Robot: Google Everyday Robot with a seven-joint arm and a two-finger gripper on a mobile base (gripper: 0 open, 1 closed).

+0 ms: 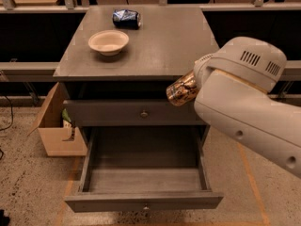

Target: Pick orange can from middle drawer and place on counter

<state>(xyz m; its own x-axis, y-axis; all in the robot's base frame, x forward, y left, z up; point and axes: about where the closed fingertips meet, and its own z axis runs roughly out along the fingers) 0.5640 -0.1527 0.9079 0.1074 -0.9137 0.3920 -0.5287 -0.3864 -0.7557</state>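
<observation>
The middle drawer (143,200) stood pulled open. Above its right side the gripper (192,86) clasped the orange can (181,91). A bowl (108,41) and crushed blue can (126,18) sat on the counter (164,46).

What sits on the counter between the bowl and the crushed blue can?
Nothing: bare counter separates bowl and blue can in the camera view. The tool holds the orange can near the counter's front right edge.

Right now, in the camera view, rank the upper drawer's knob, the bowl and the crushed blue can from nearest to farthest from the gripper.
Gripper, holding the orange can by the counter's front right:
1. Upper drawer knob, just below-left.
2. Bowl, counter's left.
3. Crushed blue can, counter's back.
</observation>
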